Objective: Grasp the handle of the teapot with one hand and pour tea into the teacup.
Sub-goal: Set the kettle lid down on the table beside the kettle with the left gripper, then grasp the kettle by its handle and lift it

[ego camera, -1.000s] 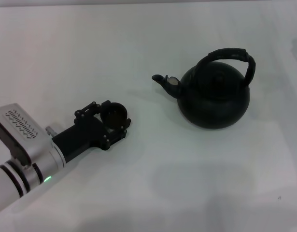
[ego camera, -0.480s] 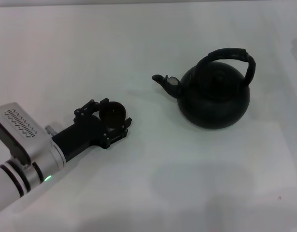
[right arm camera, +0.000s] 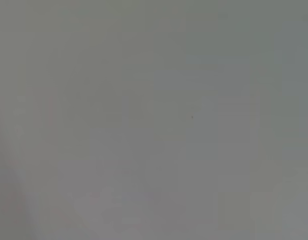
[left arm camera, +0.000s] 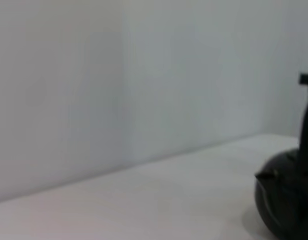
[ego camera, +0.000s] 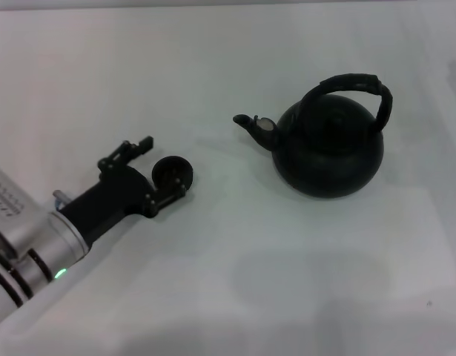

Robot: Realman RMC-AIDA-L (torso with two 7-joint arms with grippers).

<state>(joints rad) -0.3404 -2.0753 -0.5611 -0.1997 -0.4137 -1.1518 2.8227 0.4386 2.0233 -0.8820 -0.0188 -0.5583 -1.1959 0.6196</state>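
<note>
The left end effector [ego camera: 159,165] has let go of the tiny round dark teacup [ego camera: 173,173] and pulled back a little; its fingers are now spread wide, one still near the cup. The cup sits alone on the white worktop [ego camera: 228,282]. The big round black teapot [ego camera: 330,148] waits well apart, its thick arched black handle [ego camera: 354,85] untouched. The right arm is not seen.

Teacup [ego camera: 173,173] left of teapot [ego camera: 331,148], apart; left tool [ego camera: 159,166] beside teacup.
</note>
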